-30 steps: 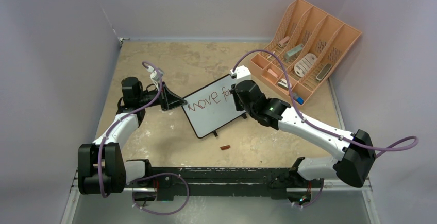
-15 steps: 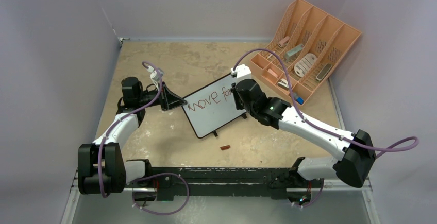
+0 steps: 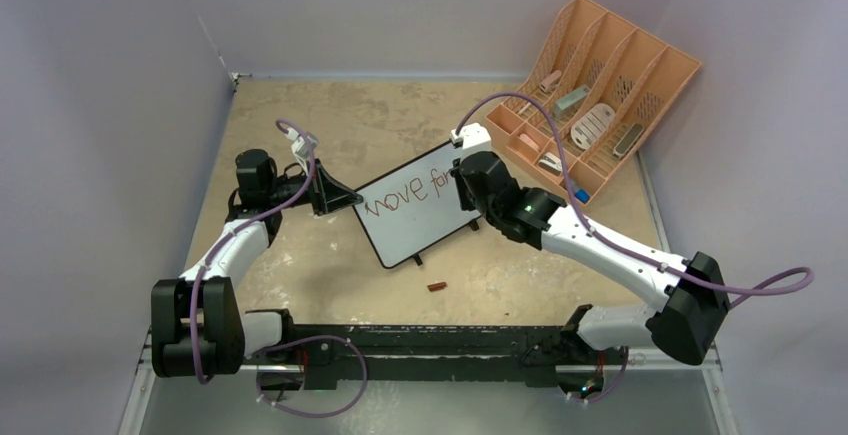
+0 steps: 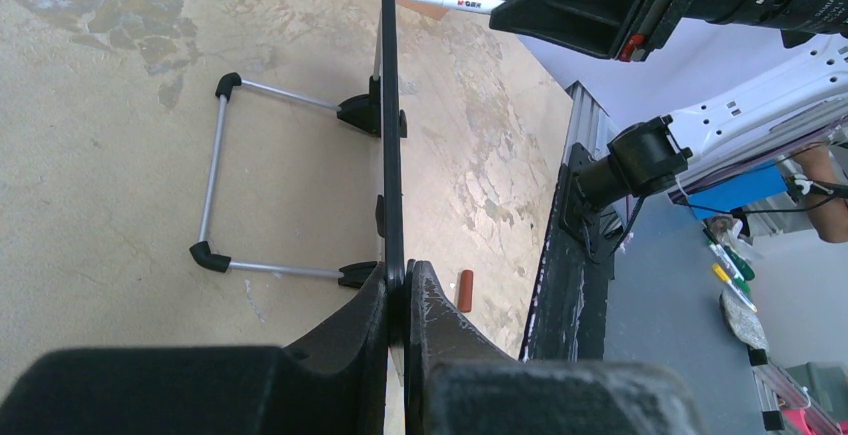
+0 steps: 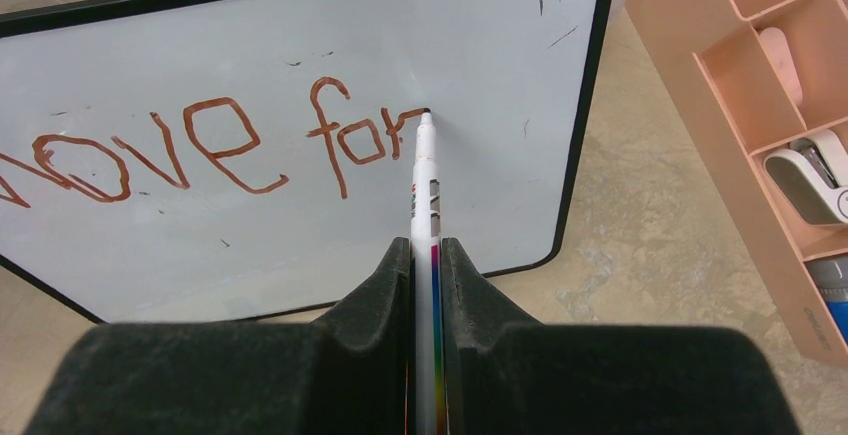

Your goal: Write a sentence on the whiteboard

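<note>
Near the middle of the mottled beige worktop (image 3: pixel 380 115), the small black-framed whiteboard (image 3: pixel 415 217) stands tilted on wire feet. At its nine o'clock edge the left tool (image 4: pixel 397 285) is clenched on the frame. The right tool (image 5: pixel 427 250) grasps a white marker pen (image 5: pixel 424 170), tip touching the board after red "move for".

The right wrist view crops the white, black-framed whiteboard (image 5: pixel 250 225) at 9 o'clock, cutting the first red letter, and the peach slotted plastic organizer (image 5: pixel 735 155) at 3 o'clock. The lower barrel of the white marker pen (image 5: pixel 424 180) is buried between the black fingers of the right gripper (image 5: pixel 425 247). The left wrist view shows the whiteboard edge-on, its written face unseen. From above, the right gripper covers its 3 o'clock end; the organizer's contents are too small to name.
</note>
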Available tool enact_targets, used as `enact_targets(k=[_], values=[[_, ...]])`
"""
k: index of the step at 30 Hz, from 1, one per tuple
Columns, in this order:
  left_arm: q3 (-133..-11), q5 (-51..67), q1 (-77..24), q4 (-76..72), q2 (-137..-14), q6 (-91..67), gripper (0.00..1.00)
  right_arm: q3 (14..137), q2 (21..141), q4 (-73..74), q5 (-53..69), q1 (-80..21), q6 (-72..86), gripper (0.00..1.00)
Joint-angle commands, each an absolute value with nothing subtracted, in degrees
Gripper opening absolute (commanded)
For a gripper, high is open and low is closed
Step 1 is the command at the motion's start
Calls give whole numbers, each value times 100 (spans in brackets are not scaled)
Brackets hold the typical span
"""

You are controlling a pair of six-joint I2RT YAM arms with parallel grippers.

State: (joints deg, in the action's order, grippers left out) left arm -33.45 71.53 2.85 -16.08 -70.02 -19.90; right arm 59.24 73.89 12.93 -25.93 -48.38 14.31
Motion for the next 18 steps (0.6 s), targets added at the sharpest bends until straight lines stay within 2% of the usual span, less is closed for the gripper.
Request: enact_targets(k=[1,18], values=[[-3497,7199,237,-1582,-7048,-1712,0,6060,7272,1166,-2571,-4794,1378,0],[-3524,7157,237,-1512,-7049,-1669,0,5801,7034,1183,-2492,-4746,1346,0]])
